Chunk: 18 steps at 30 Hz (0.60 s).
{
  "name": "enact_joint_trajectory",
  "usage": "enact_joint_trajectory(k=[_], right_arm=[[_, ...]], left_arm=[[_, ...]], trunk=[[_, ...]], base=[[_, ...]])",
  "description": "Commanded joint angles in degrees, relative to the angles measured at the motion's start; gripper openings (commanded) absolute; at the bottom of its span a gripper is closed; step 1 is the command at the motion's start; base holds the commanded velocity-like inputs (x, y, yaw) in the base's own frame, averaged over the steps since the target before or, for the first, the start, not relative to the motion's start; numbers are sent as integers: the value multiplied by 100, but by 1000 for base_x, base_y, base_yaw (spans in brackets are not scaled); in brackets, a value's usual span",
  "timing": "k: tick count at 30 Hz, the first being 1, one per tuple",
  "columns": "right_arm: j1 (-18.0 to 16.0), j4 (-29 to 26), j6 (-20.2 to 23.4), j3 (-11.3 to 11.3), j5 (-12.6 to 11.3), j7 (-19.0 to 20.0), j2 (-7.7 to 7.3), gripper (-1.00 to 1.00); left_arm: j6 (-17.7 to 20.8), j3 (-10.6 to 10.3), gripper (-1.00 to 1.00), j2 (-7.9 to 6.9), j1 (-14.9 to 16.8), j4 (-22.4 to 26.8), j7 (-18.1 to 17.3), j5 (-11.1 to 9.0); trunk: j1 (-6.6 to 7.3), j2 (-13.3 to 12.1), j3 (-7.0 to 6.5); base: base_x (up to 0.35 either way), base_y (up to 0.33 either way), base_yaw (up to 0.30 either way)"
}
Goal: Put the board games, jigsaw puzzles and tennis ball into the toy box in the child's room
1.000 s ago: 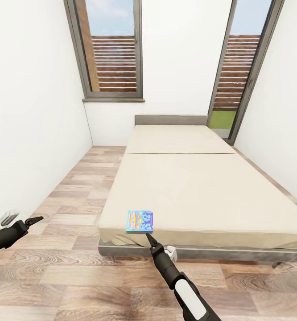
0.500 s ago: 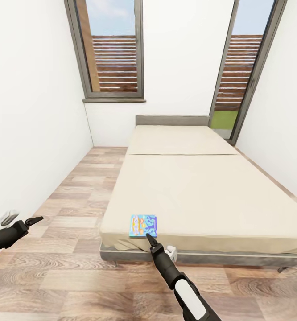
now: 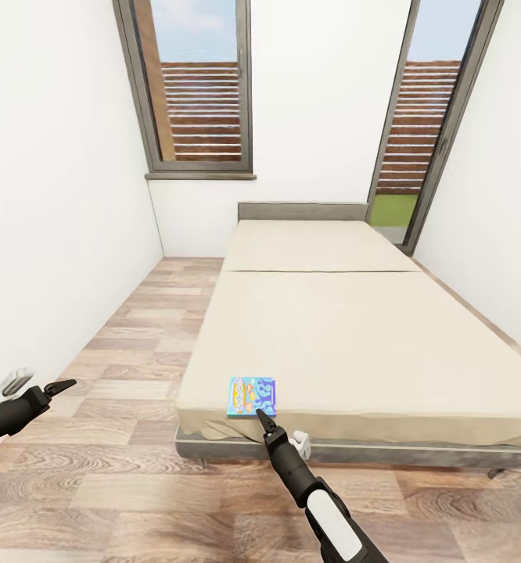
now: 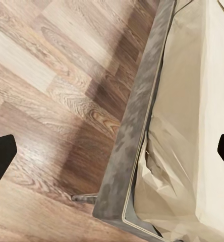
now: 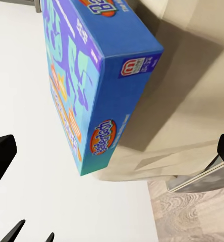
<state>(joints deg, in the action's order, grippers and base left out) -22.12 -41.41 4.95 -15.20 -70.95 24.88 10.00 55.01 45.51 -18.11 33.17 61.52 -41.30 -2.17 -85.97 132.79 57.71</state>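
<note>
A small flat blue board-game box with orange-yellow cover art [image 3: 252,396] lies on the large beige bed with a low grey headboard [image 3: 354,328], close to the near edge of the mattress, in the lower centre of the head view. The black right pincer [image 3: 263,417] reaches up from the bottom of the frame; its tip overlaps the right part of the box's near edge in the view, very near it, though contact cannot be made out. In the right wrist view the same box [image 5: 92,75] appears large and close, its blue side panel with a small red logo turned toward the camera, resting on the beige bedding, while the two dark fingertips [image 5: 1,159] stand at opposite edges of the picture, so the right pincer is spread wide with nothing between its fingers.

The black left pincer [image 3: 59,385] hovers at the lower left of the head view, over the wood-plank floor [image 3: 127,344] and well apart from the box. In the left wrist view its dark fingertips [image 4: 1,156] also sit at opposite edges, spread wide and empty, above the floor and the grey bed-frame corner [image 4: 127,166] with rumpled beige sheet.

Two tall windows with brown slats [image 3: 202,102] fill the white far wall.
</note>
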Motion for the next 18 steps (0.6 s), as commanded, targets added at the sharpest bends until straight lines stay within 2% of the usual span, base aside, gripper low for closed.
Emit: enact_joint_trajectory(k=[1,14,18], right_arm=[[-3,2,32,0,-59,17,0,100],[-3,2,32,0,-59,39,0,100],[-3,2,32,4,-62,217,0,100]], left_arm=[[45,10,100,1,5,0,-6,-21],[51,11,100,1,5,0,-9,-22],[53,7,100,1,2,0,-9,-23]], trunk=[[1,2,5],[1,2,5],[1,2,5]], base=[[0,0,0],[0,0,0],[0,0,0]])
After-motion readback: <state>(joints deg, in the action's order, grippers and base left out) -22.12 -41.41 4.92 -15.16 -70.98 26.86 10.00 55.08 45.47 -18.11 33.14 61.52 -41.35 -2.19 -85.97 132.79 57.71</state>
